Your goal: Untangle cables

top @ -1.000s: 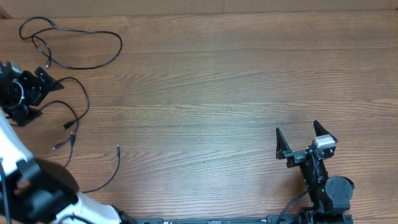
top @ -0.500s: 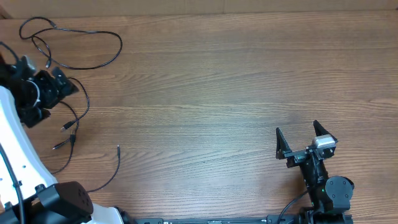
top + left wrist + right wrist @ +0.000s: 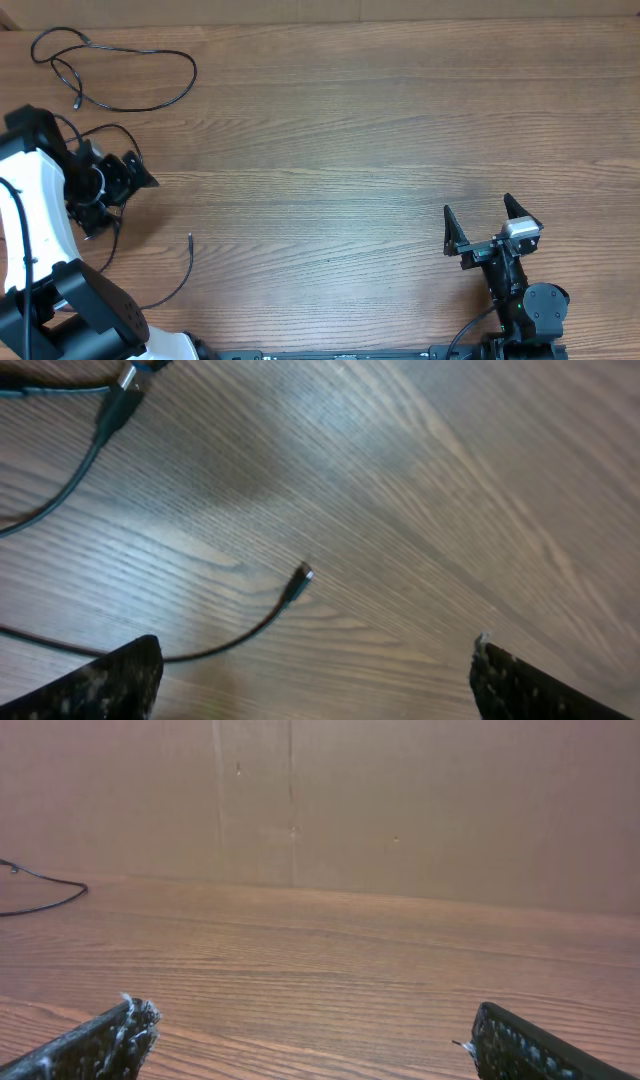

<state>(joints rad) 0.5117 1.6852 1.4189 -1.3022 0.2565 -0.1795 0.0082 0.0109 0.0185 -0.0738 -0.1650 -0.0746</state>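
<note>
White-shelled left arm (image 3: 35, 215) — black right arm (image 3: 522, 292), silver block (image 3: 520, 229) behind its end effector (image 3: 478, 205)

The tabletop (image 3: 350, 130) was light brown wood, its grain running from side to side in the overhead view. At its far left corner a thin black looped cable (image 3: 194, 72) lay in a wide, loose curve, with one plug end resting just outside the loop. Nearer the front, a second cable (image 3: 112, 126) arced over the wood, partly hidden from above. A third cable (image 3: 188, 265) lay near the front left edge, its small free plug pointing away from that edge and touching nothing else.
</note>
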